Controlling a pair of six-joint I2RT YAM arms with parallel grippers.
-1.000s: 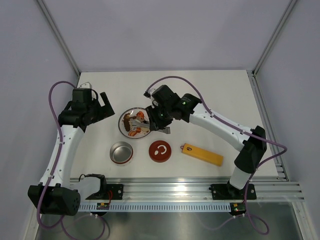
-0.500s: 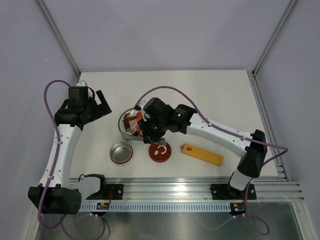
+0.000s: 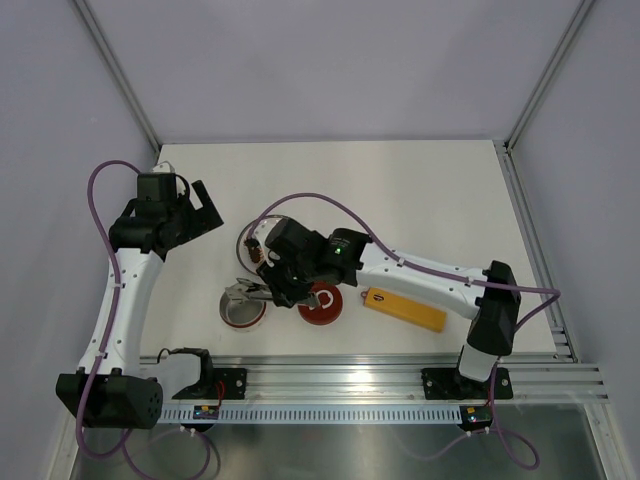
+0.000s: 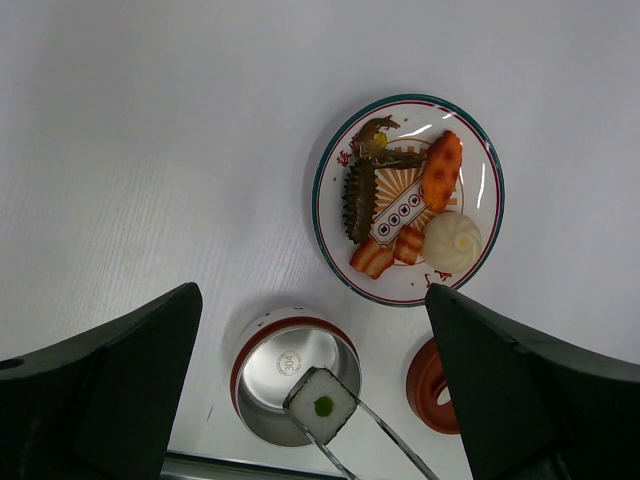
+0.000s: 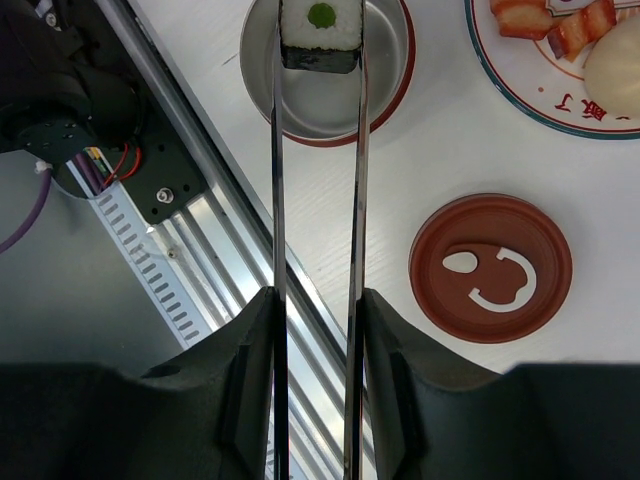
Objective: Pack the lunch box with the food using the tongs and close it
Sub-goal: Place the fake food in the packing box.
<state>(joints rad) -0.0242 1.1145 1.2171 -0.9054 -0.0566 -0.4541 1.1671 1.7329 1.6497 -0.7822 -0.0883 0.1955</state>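
1. Your right gripper clamps the steel tongs, which pinch a white cube (green dot on top) above the shiny lunch box near the table's front edge.
2. Your left gripper gapes wide.
3. The red lid bears a white curl mark.

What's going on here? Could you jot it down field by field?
Right gripper: shut on the tongs
Tongs: pinching a white roll piece with a green centre
Roll piece: over the open lunch box
Lid: off, lying beside the lunch box, curl mark up
Plate: holds several food pieces
Left gripper: open, empty
Yellow bar: lying near the lid
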